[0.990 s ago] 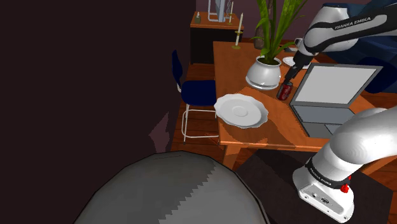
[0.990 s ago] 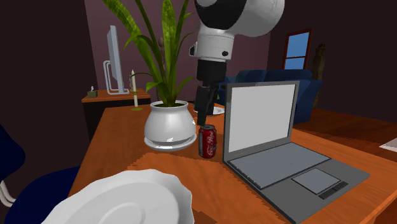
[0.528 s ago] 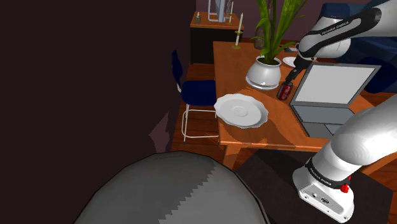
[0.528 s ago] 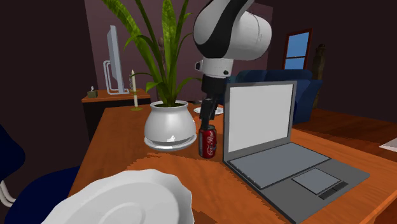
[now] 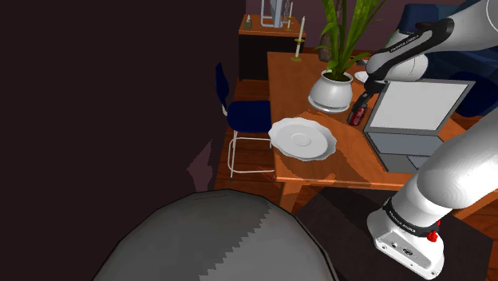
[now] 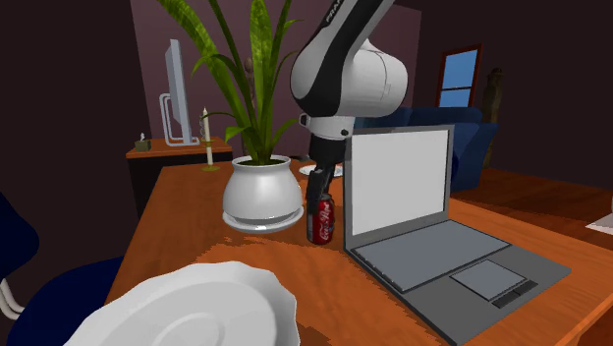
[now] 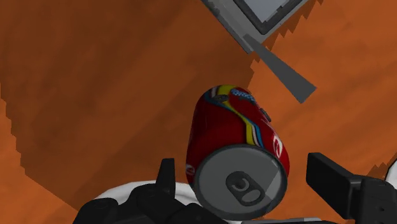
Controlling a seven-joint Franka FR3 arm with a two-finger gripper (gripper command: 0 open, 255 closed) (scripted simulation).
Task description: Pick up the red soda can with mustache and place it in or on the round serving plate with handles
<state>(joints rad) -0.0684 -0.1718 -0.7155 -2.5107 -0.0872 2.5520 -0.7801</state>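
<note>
A red soda can stands upright on the wooden table, between a white plant pot and an open laptop. My gripper hangs tilted just above the can. In the wrist view the can shows its silver top between my two fingers, which stand apart on either side without touching it; the gripper is open. The round white plate with a wavy rim lies empty near the table's front edge, at the shoulder view's left of the can.
The open laptop stands close beside the can, and the white pot with a tall green plant is on its other side. A blue chair sits by the table. A candle stands at the far end.
The arm has folded lower and brought the hand down toward the can; the fingers now reach its top. The can and plate have not moved.
</note>
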